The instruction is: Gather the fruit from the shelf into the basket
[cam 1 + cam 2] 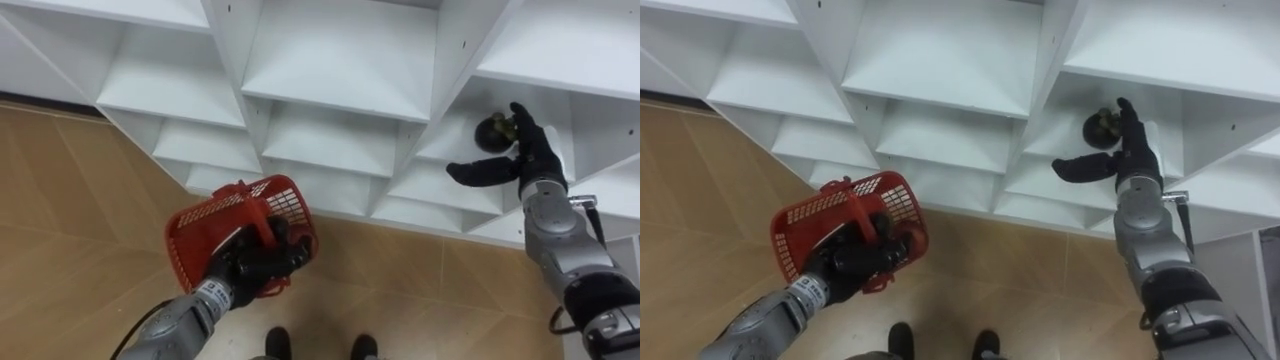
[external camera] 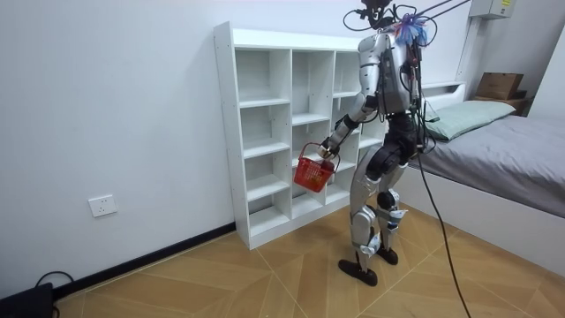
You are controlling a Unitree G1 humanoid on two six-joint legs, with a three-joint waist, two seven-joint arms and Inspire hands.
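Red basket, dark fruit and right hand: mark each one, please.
red basket [image 1: 195, 240], left eye view, on its mesh side wall.
dark fruit [image 1: 491, 133], left eye view, on its rounded body.
right hand [image 1: 535, 153], left eye view, on its back.

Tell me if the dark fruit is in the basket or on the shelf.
On the shelf: the dark fruit sits in a closet compartment beside the open right hand; the left hand holds the red basket.

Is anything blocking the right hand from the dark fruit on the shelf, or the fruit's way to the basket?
Nothing visible does. The open right hand is inside the shelf compartment, its fingers right beside the dark fruit. The red basket hangs from the left hand in front of the shelves.
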